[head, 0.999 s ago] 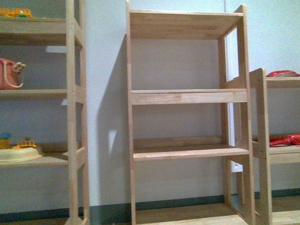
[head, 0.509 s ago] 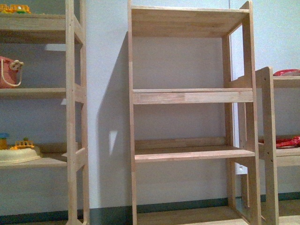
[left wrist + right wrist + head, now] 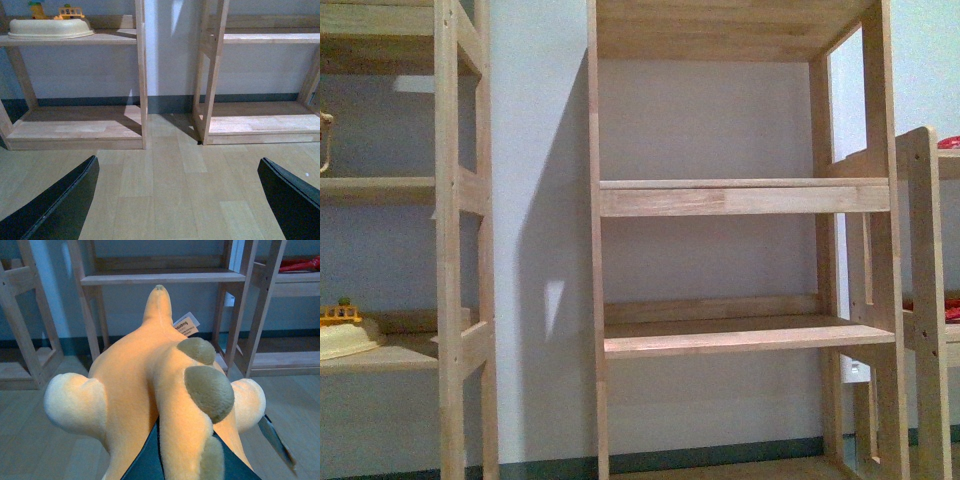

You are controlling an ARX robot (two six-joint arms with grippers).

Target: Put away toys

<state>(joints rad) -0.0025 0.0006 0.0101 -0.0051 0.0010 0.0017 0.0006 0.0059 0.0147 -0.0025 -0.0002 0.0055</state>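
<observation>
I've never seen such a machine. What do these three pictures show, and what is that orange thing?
It is a robot with two arms, each ending in a gripper, a two-fingered clamp. One picture comes from a camera on its body, facing wooden shelves. One is from the left wrist: the left gripper is open, holding nothing, above the floor. One is from the right wrist: the right gripper holds an orange plush, a toy to put away.
</observation>
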